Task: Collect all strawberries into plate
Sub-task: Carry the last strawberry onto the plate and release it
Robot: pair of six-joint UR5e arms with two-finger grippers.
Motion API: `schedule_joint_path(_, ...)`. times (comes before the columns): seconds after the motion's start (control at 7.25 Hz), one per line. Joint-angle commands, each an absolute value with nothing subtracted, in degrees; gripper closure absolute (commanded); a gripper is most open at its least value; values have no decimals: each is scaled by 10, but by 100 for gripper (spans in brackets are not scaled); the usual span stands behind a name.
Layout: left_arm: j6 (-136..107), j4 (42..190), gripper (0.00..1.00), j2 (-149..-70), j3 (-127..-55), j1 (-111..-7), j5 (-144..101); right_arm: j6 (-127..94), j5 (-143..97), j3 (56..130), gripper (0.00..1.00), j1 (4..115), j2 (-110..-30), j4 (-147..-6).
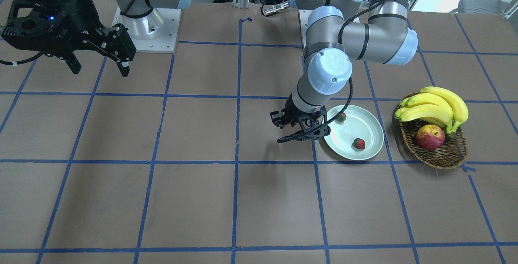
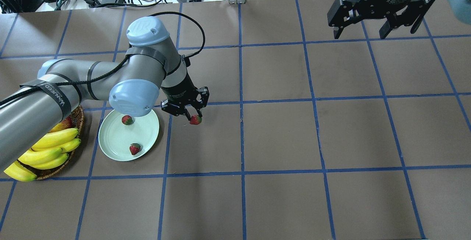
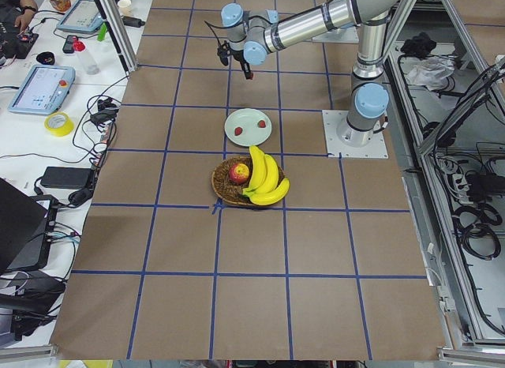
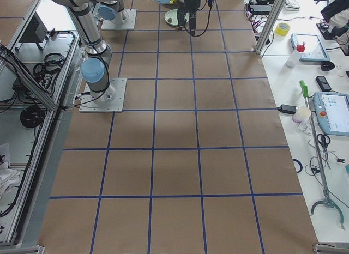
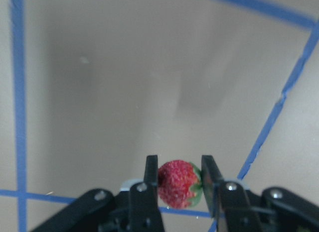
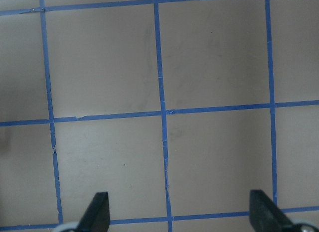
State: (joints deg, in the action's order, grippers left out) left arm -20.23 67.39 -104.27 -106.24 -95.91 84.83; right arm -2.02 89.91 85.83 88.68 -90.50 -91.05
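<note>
My left gripper [image 2: 193, 116] is shut on a small red strawberry [image 2: 195, 120] with a green top. It holds the berry above the table, just right of the plate in the overhead view. The left wrist view shows the berry [image 5: 177, 183] pinched between both fingers. The pale mint-green plate [image 2: 114, 137] holds two more strawberries [image 2: 127, 119] [image 2: 135, 148], also seen from the front [image 1: 342, 117] [image 1: 359, 143]. My right gripper [image 2: 360, 30] hangs open and empty high over the far right of the table.
A brown wicker basket [image 1: 441, 156] stands beside the plate [image 1: 364, 128], away from the gripper. It holds bananas [image 1: 437, 106] and a red-yellow apple [image 1: 429, 137]. The brown table has a blue tape grid. Cables and devices lie beyond the far edge.
</note>
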Motion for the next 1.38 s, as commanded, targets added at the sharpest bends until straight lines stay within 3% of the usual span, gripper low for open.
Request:
schedule_joint_path(0.0, -96, 680, 100, -1043, -1063, -878, 921, -20, 899, 858, 0, 887, -905, -910)
schedule_joint_path(0.69, 7, 684, 100, -1065, -1086, -804, 931, -20, 899, 858, 0, 887, -904, -910)
schedule_joint_path(0.83, 4, 683, 6, -1065, -1086, -795, 927, -20, 899, 859, 0, 887, -904, -910)
schedule_joint_path(0.97, 4, 686, 0, -1065, -1079, -795, 927, -20, 899, 858, 0, 887, -904, -910)
schedule_joint_path(1.24, 5, 709, 0, -1046, -1044, -798, 922, -20, 898, 859, 0, 887, -904, -910)
